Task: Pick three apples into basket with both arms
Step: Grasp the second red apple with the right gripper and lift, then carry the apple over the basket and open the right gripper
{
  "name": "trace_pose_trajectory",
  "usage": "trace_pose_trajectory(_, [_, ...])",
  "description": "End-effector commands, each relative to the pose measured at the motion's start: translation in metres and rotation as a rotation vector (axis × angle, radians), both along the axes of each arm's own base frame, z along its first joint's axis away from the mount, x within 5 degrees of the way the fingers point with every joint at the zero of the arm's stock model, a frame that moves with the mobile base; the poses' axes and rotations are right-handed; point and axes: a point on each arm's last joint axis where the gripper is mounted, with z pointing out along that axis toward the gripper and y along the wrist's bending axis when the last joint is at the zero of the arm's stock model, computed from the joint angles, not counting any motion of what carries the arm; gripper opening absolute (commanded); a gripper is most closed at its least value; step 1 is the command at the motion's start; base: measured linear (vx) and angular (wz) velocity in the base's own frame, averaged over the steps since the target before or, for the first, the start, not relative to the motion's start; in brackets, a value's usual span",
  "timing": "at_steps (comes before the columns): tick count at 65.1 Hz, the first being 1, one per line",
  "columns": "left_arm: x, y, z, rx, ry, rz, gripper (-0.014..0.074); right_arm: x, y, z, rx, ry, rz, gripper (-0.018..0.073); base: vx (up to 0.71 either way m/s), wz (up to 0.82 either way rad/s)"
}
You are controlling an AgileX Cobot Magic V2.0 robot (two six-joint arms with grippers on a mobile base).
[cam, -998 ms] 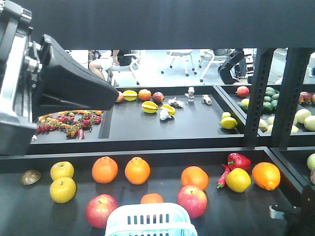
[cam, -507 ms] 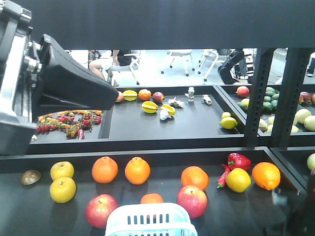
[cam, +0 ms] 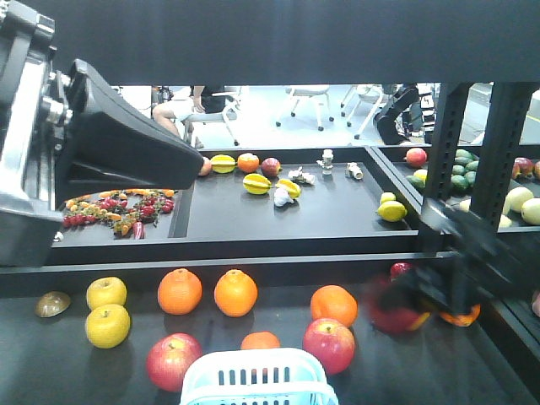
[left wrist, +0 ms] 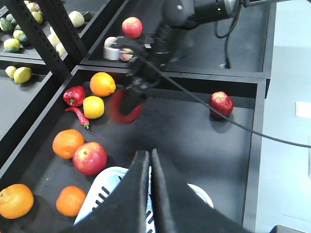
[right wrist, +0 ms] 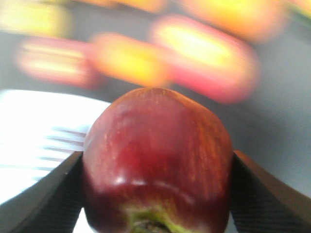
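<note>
Apple (right wrist: 158, 160) clamped in right hand (right wrist: 155, 194), filling its gap; left hand (left wrist: 148, 167) pinched closed, empty.

A dark red apple (right wrist: 158, 160), faintly streaked, sat clamped between the right gripper's (right wrist: 158, 196) fingers, a motion-blurred smear in the air over the right part of the worktop (cam: 283, 329). The pale aqua basket (cam: 257, 380), slotted along its side, stood at the middle of the front edge. One glossy apple (cam: 174, 361) lay just left of it and a second apple (cam: 329, 344) just right, both dimple-up. A fourth apple (left wrist: 221, 103) lay alone near the front edge, far right. The left gripper (left wrist: 148, 162) hung pinched together above the basket.
</note>
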Motion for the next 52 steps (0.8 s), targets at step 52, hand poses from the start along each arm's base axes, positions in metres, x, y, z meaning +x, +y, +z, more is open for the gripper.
trace_pose_trajectory(52, [-0.012, 0.003, 0.014, -0.073, -0.037, -0.011, -0.0008, -0.013, 0.110, 0.051, 0.095, -0.013, 0.317, 0.0536, 0.00, 0.00])
